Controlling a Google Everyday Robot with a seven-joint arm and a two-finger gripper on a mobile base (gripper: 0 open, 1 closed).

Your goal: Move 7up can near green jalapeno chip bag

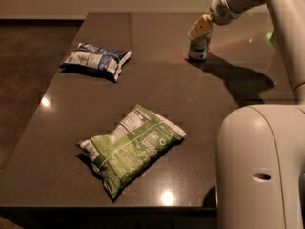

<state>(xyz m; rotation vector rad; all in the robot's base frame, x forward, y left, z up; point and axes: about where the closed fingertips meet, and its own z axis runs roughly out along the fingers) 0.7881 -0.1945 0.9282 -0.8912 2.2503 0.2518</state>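
Observation:
The 7up can (198,49) stands upright on the dark table (157,80) at the far right. My gripper (200,28) is directly over the can's top, touching or nearly touching it; the arm reaches in from the upper right. The green jalapeno chip bag (131,149) lies flat near the table's front edge, well apart from the can.
A smaller blue and white bag (96,60) lies at the far left of the table. My white body (259,171) fills the lower right and hides the table's front right corner. The floor drops away left of the table edge.

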